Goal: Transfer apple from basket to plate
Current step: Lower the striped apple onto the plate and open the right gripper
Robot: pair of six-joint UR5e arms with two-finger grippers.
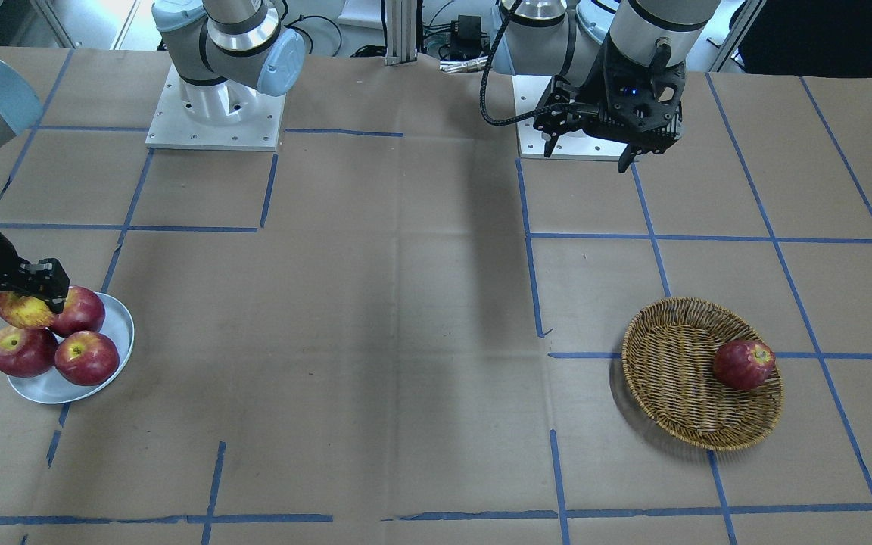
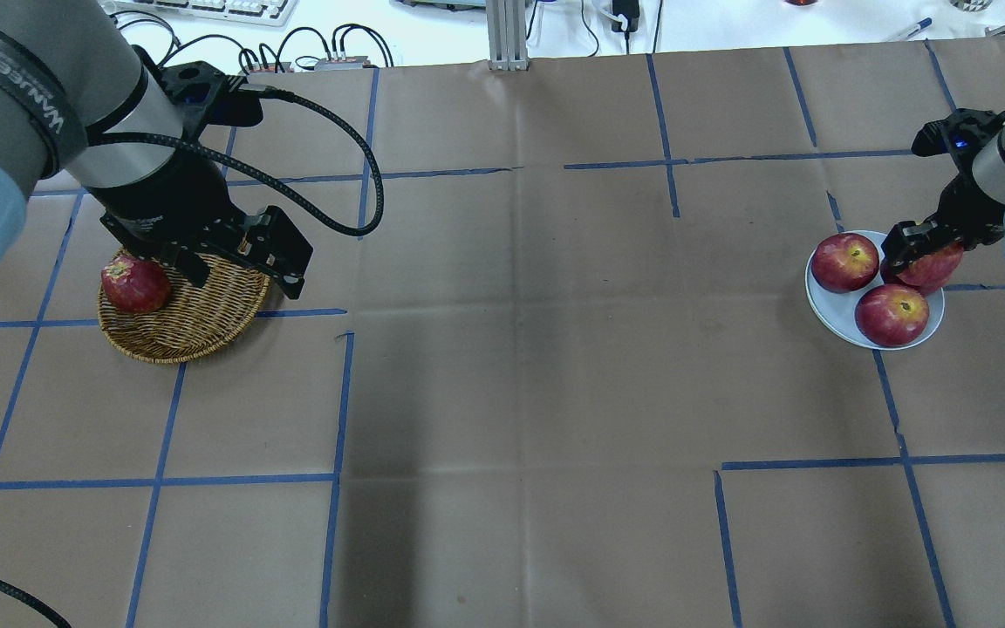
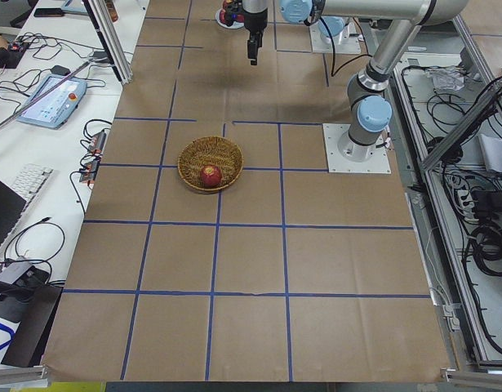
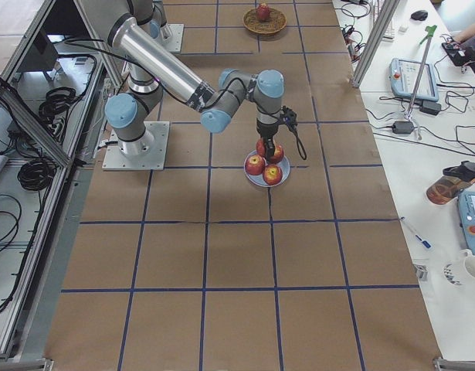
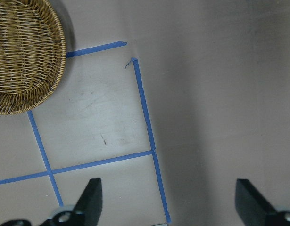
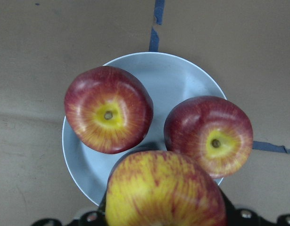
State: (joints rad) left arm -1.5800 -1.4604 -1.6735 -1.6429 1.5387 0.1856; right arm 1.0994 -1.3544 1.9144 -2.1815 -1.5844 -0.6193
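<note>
My right gripper is shut on the apple, pinkish-red with yellow streaks, and holds it just above the pale grey-blue plate. In the right wrist view the apple fills the bottom, over the plate. Three dark red apples lie on the plate. The wicker basket holds one dark red apple. My left gripper is open and empty, raised near its base; the basket sits at the upper left of its wrist view.
Brown paper with blue tape lines covers the table. The two arm bases stand at the robot's edge. In the overhead view the left arm overlaps the basket. Keyboards and cables lie past the table's edges.
</note>
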